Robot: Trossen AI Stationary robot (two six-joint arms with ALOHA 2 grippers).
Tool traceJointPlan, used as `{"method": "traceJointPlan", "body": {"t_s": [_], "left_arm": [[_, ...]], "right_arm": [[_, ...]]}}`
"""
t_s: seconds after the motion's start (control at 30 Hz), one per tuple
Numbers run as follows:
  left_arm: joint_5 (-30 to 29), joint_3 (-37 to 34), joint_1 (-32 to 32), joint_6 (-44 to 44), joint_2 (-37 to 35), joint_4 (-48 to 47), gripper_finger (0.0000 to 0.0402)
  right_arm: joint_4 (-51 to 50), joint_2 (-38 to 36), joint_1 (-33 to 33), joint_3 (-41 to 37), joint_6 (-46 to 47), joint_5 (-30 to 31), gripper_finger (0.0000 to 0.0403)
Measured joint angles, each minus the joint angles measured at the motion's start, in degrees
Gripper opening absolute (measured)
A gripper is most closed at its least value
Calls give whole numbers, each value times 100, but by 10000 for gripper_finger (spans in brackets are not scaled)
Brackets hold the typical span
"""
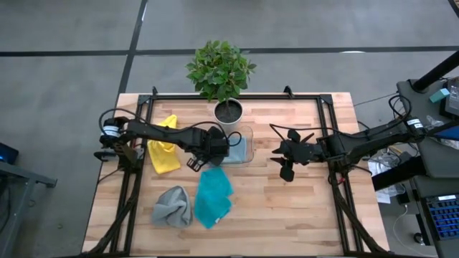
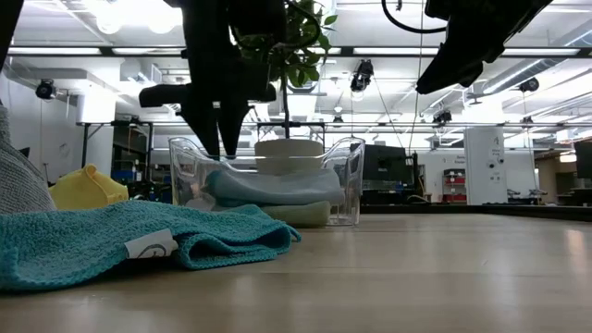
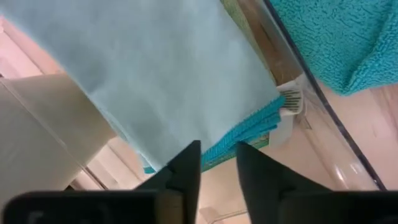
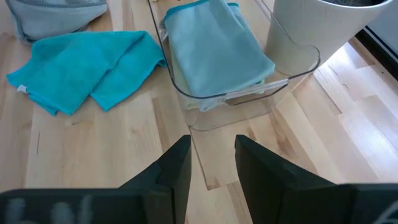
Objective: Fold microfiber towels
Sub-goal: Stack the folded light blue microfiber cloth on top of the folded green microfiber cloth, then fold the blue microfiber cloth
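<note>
Two folded towels lie stacked in the clear tray [image 4: 292, 74], the light blue towel [image 4: 214, 50] on top of a green one [image 2: 301, 215]. The left gripper [image 3: 217, 165] hangs right above the blue towel, fingers a little apart and holding nothing. The teal towel [image 1: 213, 197] lies unfolded just in front of the tray, nearest this arm, its long axis running away from the tray. The right gripper [image 4: 211, 158], partly open and empty, waits well to the side.

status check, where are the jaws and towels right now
Left gripper over tray, jaws parted, empty, above folded light blue towel. Right gripper waits mid-table, empty. Teal, grey, yellow towels unfolded. Nothing blocking.
</note>
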Motion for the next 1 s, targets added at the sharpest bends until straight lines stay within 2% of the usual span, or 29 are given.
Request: {"method": "traceJointPlan", "body": {"t_s": [0.2,0.33,0.43,0.6,0.73,0.83,1.0], "left_arm": [[-584,90,-15,-15,-21,-13,146],[-295,177,-11,-177,-48,32,148],[26,164,-11,-605,-5,80,126],[26,160,2,-921,170,141,63],[-203,220,-17,-1140,195,148,14],[-236,464,-67,-1684,92,148,5],[-239,978,-468,-3250,-68,232,8]], "right_arm": [[0,1,0,0,-2,-1,114],[-1,1,0,0,-2,-2,114],[0,1,0,0,-4,0,114],[2,2,0,0,-57,120,114],[-1,2,0,0,-60,205,114],[2,2,2,-9,-111,205,114],[41,2,29,-103,-105,206,114]]}}
